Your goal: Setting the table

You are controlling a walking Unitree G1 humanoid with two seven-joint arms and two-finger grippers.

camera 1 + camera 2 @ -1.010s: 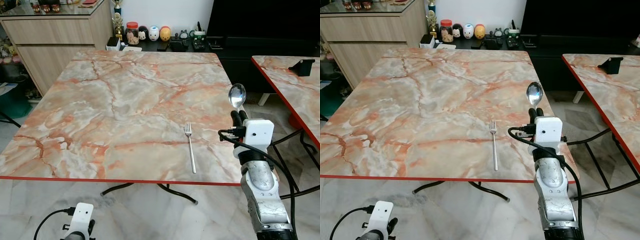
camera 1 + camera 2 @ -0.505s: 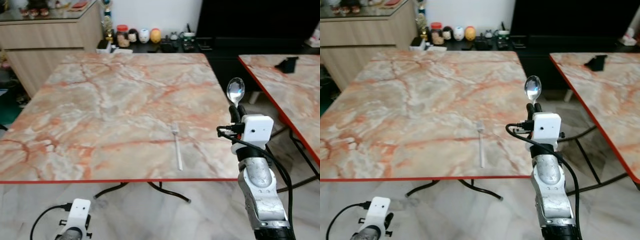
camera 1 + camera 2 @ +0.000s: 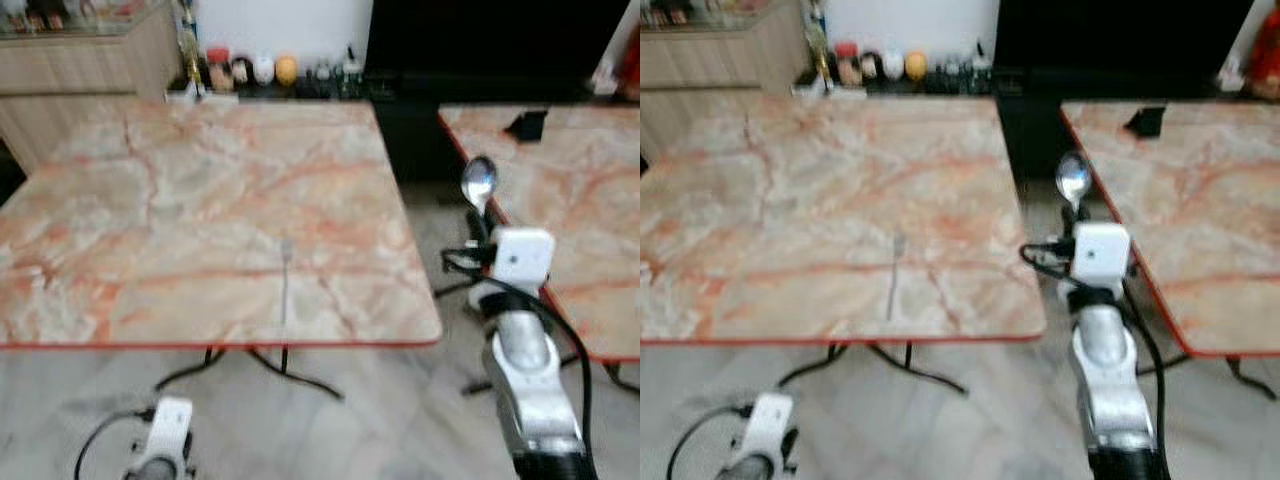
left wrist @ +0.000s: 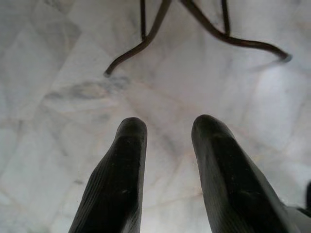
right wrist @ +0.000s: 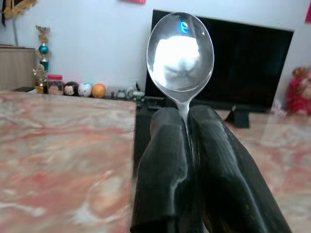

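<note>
A: Where is the spoon point(image 5: 180, 51)?

B: The right gripper point(image 5: 187, 127) has it. The two black fingers are squeezed tight on the thin handle, and the shiny bowl stands straight up above them. In the eye views the gripper is over the floor, in the gap between the two tables.

A: What is on the big table point(image 3: 150, 200)?

B: A fork point(image 3: 285, 283). It lies flat near the front edge, pointing away from the robot. The picture is blurry there. That front edge has a thin red line, and there is lots of bare marble around the fork.

A: And the other table point(image 3: 590, 200)?

B: It is on the robot's right. Its red edge runs just beside the raised arm. A small black thing point(image 3: 525, 125) sits at its far end.

A: What about the left gripper point(image 4: 167, 127)?

B: It hangs low over the pale floor point(image 4: 58, 73), near the dark table legs point(image 4: 146, 39). Its fingers are a little apart and hold nothing.
</note>
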